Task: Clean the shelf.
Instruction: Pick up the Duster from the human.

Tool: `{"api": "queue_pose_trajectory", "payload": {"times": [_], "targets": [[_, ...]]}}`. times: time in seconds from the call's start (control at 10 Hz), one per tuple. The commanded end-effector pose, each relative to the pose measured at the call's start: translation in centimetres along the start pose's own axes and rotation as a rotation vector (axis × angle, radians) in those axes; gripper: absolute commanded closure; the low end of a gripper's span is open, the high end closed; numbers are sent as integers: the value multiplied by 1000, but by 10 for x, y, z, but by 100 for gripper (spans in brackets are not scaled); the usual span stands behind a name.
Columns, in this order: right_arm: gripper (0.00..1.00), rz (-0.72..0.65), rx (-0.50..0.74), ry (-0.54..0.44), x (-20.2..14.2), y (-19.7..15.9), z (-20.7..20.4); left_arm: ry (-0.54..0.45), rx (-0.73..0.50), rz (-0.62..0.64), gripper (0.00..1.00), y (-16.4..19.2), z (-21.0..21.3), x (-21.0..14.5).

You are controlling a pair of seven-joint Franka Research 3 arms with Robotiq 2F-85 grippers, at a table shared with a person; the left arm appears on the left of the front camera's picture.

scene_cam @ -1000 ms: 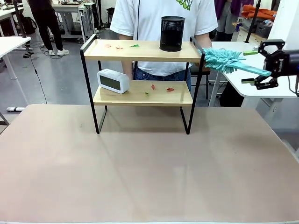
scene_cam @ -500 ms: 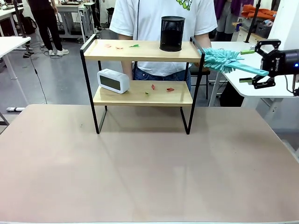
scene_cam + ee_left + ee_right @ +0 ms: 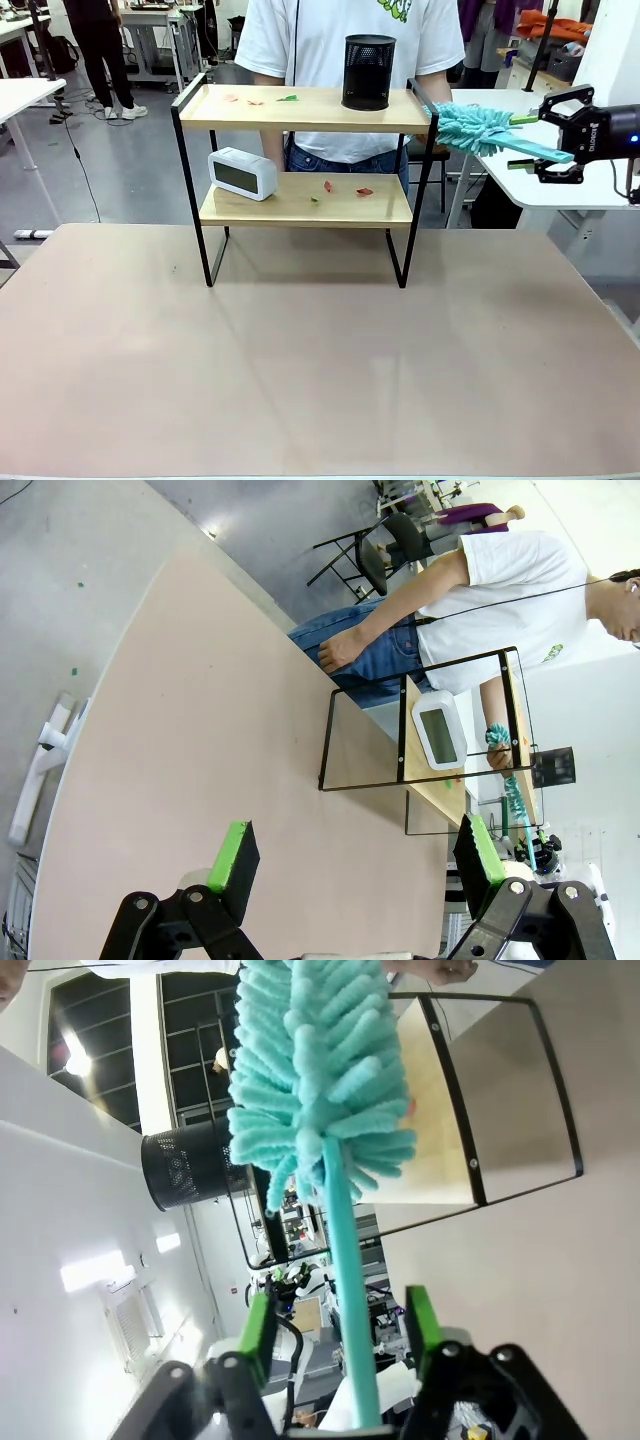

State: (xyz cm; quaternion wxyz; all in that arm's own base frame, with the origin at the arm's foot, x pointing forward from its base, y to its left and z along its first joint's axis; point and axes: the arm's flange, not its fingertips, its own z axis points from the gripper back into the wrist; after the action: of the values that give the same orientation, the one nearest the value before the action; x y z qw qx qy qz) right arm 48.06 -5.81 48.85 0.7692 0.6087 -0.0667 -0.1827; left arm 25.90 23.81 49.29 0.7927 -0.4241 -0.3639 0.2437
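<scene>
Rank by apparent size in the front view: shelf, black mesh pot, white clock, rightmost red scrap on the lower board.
1. shelf
2. black mesh pot and white clock, too alike to rank
3. red scrap, smallest

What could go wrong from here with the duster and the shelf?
The right fingers stand apart from the duster handle; if the person lets go early, it may drop.
Sweeping the top board of the shelf might knock over the black mesh cup.
On the lower board, the white clock could be pushed off.
</scene>
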Motion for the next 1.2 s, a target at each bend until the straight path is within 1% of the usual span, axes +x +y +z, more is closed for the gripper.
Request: {"api": "queue_pose_trajectory", "payload": {"times": [0.0, 0.1, 0.3, 0.7, 0.9, 1.0, 1.1], "targets": [[100, 15, 10, -21, 3, 4, -7, -8, -20, -20, 0, 0, 0, 1], [80, 16, 8, -23, 3, 3, -7, -8, -20, -20, 0, 0, 0, 1], [100, 22, -2, -31, 3, 4, -8, -8, -20, -20, 0, 0, 0, 1], [100, 21, -4, -23, 3, 1, -9, -8, -20, -20, 0, 0, 0, 1], [100, 37, -26, -13, 1, 1, -10, -8, -20, -20, 0, 0, 0, 1], [100, 62, -41, -21, -4, 4, -6, -8, -20, -20, 0, 0, 0, 1], [100, 131, -76, -19, -20, 10, 8, -8, -20, -20, 0, 0, 0, 1]]}}
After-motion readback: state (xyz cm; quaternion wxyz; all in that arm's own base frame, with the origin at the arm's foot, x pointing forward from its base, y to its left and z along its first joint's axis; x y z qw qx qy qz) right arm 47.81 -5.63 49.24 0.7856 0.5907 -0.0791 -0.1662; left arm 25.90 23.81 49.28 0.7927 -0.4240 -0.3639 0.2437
